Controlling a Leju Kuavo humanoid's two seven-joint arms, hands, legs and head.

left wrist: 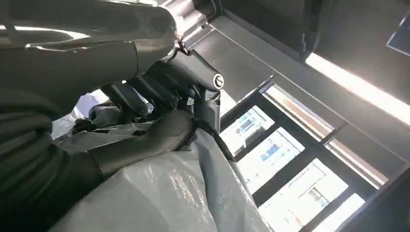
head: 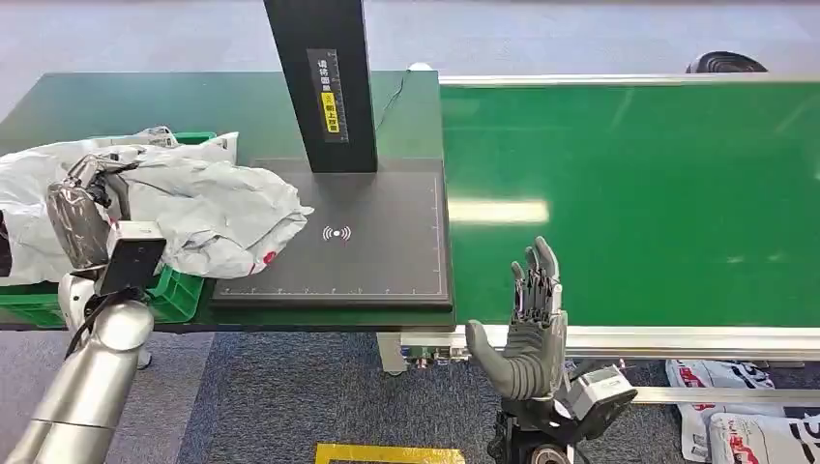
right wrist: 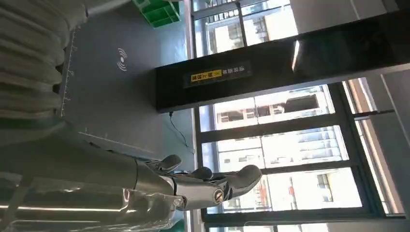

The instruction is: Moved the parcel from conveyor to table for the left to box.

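Note:
The parcel (head: 218,203), a crumpled grey plastic mailer, lies over the green box (head: 179,293) at the table's left, and its right end spills onto the black scanner pad (head: 367,242). My left hand (head: 85,208) grips its left part. Up close, the thumb (left wrist: 145,137) presses into the grey parcel (left wrist: 169,193) and dark fingers curl over a fold. My right hand (head: 532,324) is open and holds nothing; it stands upright with fingers apart at the near edge of the green conveyor (head: 629,193). From its wrist, the fingers (right wrist: 212,181) are spread in the air.
A black post (head: 324,82) with a yellow label rises from the back of the scanner pad. The pad (right wrist: 111,96) and green box (right wrist: 162,12) appear from the right wrist. White parcels (head: 745,425) lie on the floor at lower right, near yellow floor tape (head: 387,452).

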